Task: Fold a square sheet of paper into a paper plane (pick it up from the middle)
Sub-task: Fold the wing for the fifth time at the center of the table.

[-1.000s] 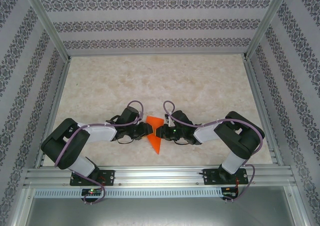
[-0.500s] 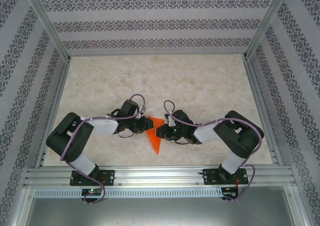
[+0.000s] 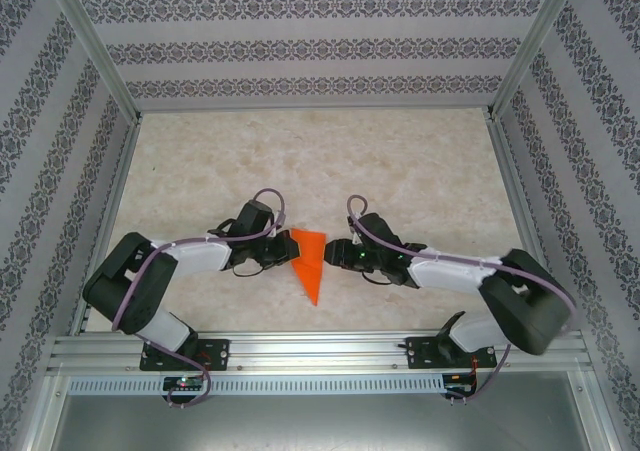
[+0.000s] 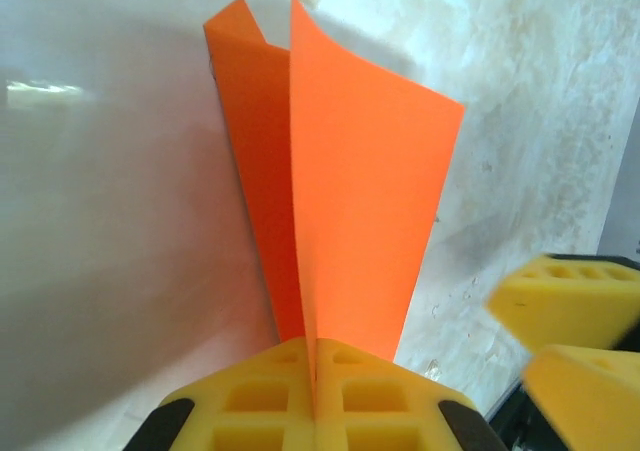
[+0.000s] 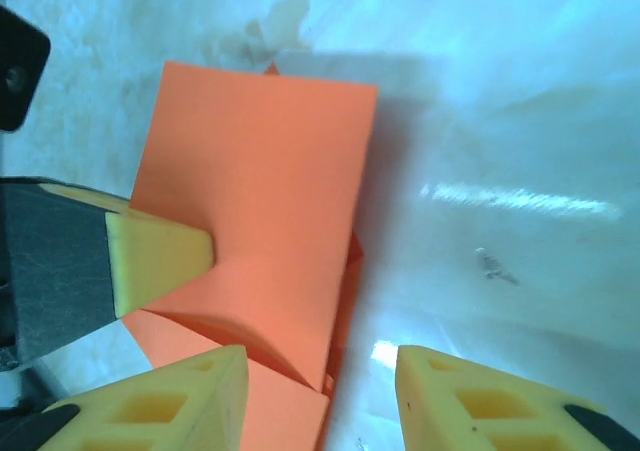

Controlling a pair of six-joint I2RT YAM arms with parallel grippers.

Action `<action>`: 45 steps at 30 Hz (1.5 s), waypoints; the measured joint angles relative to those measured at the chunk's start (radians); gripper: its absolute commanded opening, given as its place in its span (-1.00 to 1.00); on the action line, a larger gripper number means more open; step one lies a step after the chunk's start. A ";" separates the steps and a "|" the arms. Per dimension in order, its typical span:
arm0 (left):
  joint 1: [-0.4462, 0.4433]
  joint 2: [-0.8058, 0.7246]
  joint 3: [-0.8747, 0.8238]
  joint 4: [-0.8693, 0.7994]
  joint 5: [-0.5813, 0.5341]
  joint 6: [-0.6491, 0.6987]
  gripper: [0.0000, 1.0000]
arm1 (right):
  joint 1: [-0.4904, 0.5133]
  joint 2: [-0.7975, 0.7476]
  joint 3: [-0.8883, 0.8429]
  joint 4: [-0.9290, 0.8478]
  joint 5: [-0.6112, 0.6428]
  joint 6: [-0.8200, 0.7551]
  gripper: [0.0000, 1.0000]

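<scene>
The square sheet of paper is folded into a narrow orange paper plane (image 3: 311, 266) with its point toward the near edge of the table. My left gripper (image 3: 284, 258) is shut on its left side; in the left wrist view the yellow pads meet on the standing orange layers (image 4: 350, 201) at the gripper (image 4: 315, 371). My right gripper (image 3: 336, 256) stands open just to the right of the plane, with nothing between its fingers. In the right wrist view the plane (image 5: 260, 191) lies ahead of that gripper (image 5: 320, 371), with a left finger (image 5: 160, 256) pressed on it.
The marble-patterned table (image 3: 400, 171) is walled by patterned panels and aluminium posts. Free room lies behind and to both sides of the arms. The right gripper's yellow fingertips (image 4: 560, 306) sit close beside the plane.
My left gripper has closed on the plane. My right gripper has opened, let go and drawn back to the right, its arm stretching out further.
</scene>
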 measured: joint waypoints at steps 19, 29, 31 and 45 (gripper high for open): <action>0.000 -0.079 -0.010 -0.065 -0.152 -0.089 -0.92 | 0.602 0.249 0.191 0.009 0.765 -0.552 -0.04; 0.000 -0.078 -0.006 -0.077 -0.151 -0.096 -0.90 | 0.646 0.369 0.250 -0.027 0.932 -0.652 -0.13; 0.000 -0.077 -0.003 -0.078 -0.151 -0.096 -0.90 | 0.647 0.388 0.256 -0.042 0.947 -0.655 -0.17; 0.000 -0.074 0.004 -0.086 -0.151 -0.096 -0.90 | 0.648 0.468 0.291 -0.048 1.027 -0.679 -0.51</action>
